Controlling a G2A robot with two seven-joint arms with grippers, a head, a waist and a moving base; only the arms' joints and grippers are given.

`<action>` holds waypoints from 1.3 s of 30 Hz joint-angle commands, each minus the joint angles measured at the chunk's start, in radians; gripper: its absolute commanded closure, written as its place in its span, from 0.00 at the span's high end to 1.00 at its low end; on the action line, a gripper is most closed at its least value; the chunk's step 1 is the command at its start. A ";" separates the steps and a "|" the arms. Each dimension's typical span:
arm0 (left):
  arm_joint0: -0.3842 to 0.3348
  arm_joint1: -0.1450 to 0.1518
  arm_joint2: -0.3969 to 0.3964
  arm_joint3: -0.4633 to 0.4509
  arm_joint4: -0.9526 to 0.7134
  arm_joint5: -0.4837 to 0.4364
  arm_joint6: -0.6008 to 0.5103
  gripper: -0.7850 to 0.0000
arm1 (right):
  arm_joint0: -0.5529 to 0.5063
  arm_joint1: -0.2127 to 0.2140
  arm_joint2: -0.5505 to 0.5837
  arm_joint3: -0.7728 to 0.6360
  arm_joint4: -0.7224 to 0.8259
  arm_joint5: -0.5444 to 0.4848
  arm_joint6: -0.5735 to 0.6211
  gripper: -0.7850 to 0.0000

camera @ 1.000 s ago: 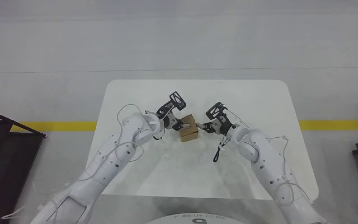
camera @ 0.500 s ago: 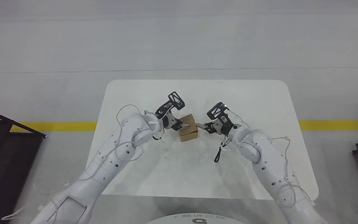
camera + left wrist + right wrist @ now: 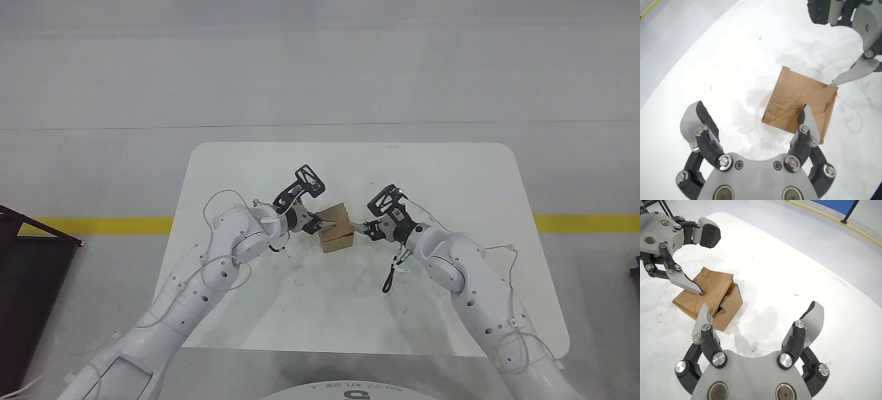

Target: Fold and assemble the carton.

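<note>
1. The white table (image 3: 450, 170) carried everything, and the work sat near its middle, well apart from every edge.
2. The carton (image 3: 336, 228) stood on the table between the two arms. It was already boxed up, with its brown top closed and creased. That top looked near square to us, so we could name no clear long axis.
3. The left gripper (image 3: 753, 108) came at the carton from the robot's left side. Its jaws were spread wide and held nothing.
4. The right gripper (image 3: 759, 308) faced it from the opposite side, equally wide and equally empty. The carton lay just ahead of both, so neither arm was clearly nearer to the box as a whole.
5. One finger (image 3: 687, 283) of the left gripper pressed its tip down on the carton's top. Its partner hung raised above the table, well apart from the cardboard.
6. One finger (image 3: 848, 77) of the right gripper met the top at the corner nearest that arm. Its partner stood off over bare table.
7. A torn flap (image 3: 730, 302) gaped on the side turned toward the right gripper, leaving a dark gap under the top panel. We judged that this facing decided the next move. The right arm was the nearer one to tuck the flap, while the left finger pinned the box from above.
</note>
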 commanded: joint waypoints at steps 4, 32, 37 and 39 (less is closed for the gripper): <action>0.001 -0.001 -0.001 0.003 0.007 0.002 0.000 1.00 | 0.002 0.000 -0.005 0.002 0.000 0.004 0.005 1.00; 0.006 -0.004 -0.006 0.002 0.018 0.009 -0.007 1.00 | 0.107 -0.014 -0.059 0.048 -0.009 0.028 0.054 1.00; 0.005 -0.005 -0.008 0.006 0.017 0.011 -0.006 1.00 | 0.155 -0.025 -0.098 0.098 -0.005 0.027 0.062 1.00; 0.004 -0.005 -0.010 0.008 0.016 0.011 -0.006 1.00 | 0.166 -0.028 -0.109 0.113 -0.005 0.026 0.065 1.00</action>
